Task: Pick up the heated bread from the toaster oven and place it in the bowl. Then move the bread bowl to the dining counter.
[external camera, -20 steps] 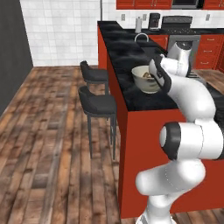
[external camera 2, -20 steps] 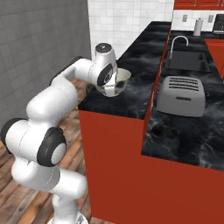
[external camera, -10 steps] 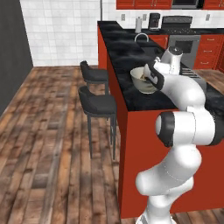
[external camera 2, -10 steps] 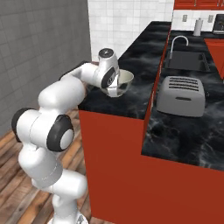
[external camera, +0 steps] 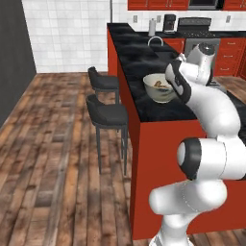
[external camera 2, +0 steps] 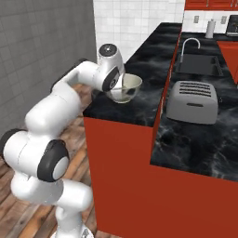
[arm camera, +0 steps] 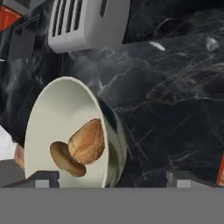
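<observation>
I see the deep cream-white bowl (external camera: 161,87) standing on the long black marble dining counter (external camera: 144,67), near its stool-side edge. Inside it lie a small round golden roll (arm camera: 64,158) and a lumpier brown bread piece (arm camera: 87,141) (touching each other). My two-finger gripper (arm camera: 113,178) sits at the bowl's rim, fingers spread wide apart, clamping nothing. A silver slotted toaster (external camera 2: 193,101) stands nearby.

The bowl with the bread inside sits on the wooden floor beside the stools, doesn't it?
Not the floor. The bowl with the bread inside sits on the black marble counter, above the stools. The left base view shows it.
</observation>
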Robot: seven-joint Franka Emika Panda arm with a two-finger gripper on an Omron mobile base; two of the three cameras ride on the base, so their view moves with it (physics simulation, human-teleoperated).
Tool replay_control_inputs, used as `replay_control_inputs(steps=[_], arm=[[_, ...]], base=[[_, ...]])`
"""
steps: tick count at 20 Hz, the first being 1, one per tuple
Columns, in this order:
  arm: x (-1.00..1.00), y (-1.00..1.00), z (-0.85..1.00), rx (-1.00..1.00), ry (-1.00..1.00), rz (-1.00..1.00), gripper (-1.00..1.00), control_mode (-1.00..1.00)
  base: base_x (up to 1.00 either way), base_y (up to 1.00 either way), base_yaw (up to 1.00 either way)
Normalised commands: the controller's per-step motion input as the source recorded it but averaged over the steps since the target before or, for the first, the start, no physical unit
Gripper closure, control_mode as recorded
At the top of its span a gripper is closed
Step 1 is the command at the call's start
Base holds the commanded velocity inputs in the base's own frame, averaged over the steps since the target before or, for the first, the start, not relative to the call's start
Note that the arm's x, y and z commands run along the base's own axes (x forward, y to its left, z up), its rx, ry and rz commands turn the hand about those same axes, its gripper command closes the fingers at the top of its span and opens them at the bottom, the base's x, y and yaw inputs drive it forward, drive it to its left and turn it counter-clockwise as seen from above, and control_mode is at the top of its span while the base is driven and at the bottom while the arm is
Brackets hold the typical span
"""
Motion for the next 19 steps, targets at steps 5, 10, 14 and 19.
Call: replay_control_inputs(steps=[5, 10, 14, 19], arm=[[-1.0, 0.26, 0.75, -0.01, -0.48, 0.08, -1.0, -1.0], [-1.0, 0.26, 0.68, -0.06, -0.64, 0.13, -1.0, -1.0], [-1.0, 0.26, 0.37, -0.12, -0.79, 0.11, -1.0, -1.0], [-1.0, 0.06, 0.15, -0.07, -0.81, 0.14, -1.0, -1.0]], base=[[0.0, 0.0, 0.0], [0.0, 0.0, 0.0], [0.0, 0.0, 0.0], [0.0, 0.0, 0.0]])
